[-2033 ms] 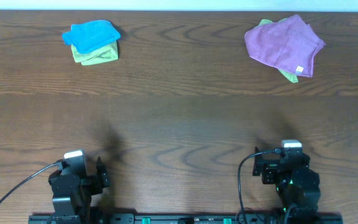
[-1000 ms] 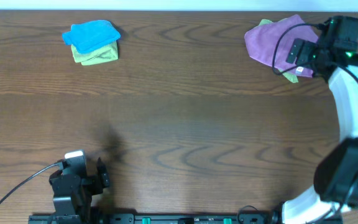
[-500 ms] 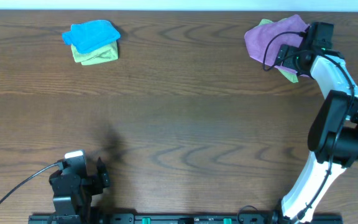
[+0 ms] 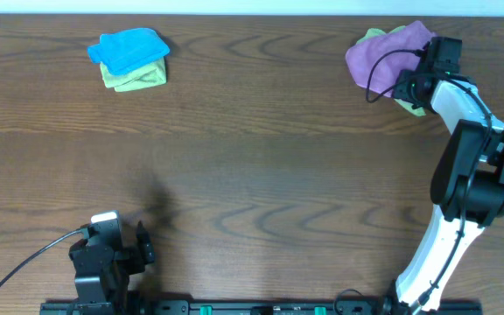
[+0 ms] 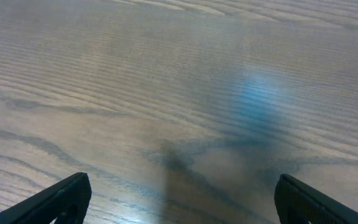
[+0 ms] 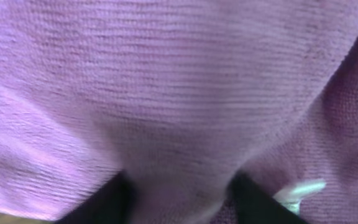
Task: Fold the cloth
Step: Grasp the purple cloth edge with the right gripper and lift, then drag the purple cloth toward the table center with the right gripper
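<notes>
The purple cloth (image 4: 376, 54) lies crumpled at the table's far right, on top of a lime-green cloth (image 4: 415, 108). My right gripper (image 4: 412, 80) sits on the purple cloth's right side. In the right wrist view the cloth (image 6: 179, 81) fills the frame, and a ridge of it is pinched between the two dark fingers (image 6: 107, 202) of the right gripper (image 6: 179, 194). Its white tag (image 6: 300, 189) shows just right of the fingers. My left gripper (image 4: 140, 248) rests at the near left; in its wrist view the left gripper (image 5: 182, 200) stands open over bare wood.
A bright blue cloth (image 4: 128, 48) lies on another lime-green cloth (image 4: 138, 81) at the far left. The right arm (image 4: 475, 157) stretches along the table's right side. The wooden table (image 4: 252, 175) spans the view, its far edge just behind the cloths.
The right arm reached from the near edge out to the purple cloth. In the last half second its jaws closed on the cloth, which has bunched up. The left arm stayed still.
</notes>
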`<control>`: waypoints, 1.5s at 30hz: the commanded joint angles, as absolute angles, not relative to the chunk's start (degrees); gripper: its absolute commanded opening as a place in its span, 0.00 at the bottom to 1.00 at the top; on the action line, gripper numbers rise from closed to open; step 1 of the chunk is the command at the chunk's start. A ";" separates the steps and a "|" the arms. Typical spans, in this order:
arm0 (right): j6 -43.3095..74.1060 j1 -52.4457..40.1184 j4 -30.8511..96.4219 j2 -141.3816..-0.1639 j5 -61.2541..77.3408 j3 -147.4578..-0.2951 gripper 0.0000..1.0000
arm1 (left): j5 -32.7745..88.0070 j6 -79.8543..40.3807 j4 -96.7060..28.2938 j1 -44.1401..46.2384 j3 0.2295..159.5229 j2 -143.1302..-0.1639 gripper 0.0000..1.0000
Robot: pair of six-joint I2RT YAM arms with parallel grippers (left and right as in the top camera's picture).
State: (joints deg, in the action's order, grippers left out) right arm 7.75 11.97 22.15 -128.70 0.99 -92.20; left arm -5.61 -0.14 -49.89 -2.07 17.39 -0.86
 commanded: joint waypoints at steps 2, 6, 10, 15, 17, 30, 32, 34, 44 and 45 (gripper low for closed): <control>7.66 12.45 21.63 -128.62 0.45 -93.25 0.01 | -6.39 0.25 -49.98 -1.80 17.39 -0.47 0.96; 7.64 12.23 21.67 -125.80 0.43 -93.25 0.01 | -6.39 0.25 -49.98 -1.80 17.39 -0.47 0.95; 7.62 12.08 21.76 -122.58 0.43 -93.25 0.01 | -6.39 0.25 -49.98 -1.80 17.39 -0.47 0.95; 7.60 11.92 23.00 -118.41 0.40 -93.25 0.20 | -6.39 0.25 -49.98 -1.80 17.39 -0.47 0.95; 7.60 11.92 23.55 -118.28 0.43 -93.25 0.13 | -6.39 0.25 -49.98 -1.80 17.39 -0.47 0.95; 0.75 9.58 23.29 -111.28 1.52 -93.27 0.01 | -6.39 0.25 -49.98 -1.80 17.39 -0.47 0.95; -1.02 8.25 22.20 -107.59 1.54 -93.30 0.01 | -6.39 0.25 -49.98 -1.80 17.39 -0.47 0.95; -1.65 7.03 22.06 -104.44 1.54 -93.36 0.01 | -6.39 0.25 -49.98 -1.80 17.39 -0.47 0.95; -3.95 -3.70 36.67 -89.32 1.56 -93.36 0.01 | -6.39 0.25 -49.98 -1.80 17.39 -0.47 0.95; -3.95 -4.89 39.07 -88.33 1.56 -93.36 0.01 | -6.39 0.25 -49.98 -1.80 17.39 -0.47 0.95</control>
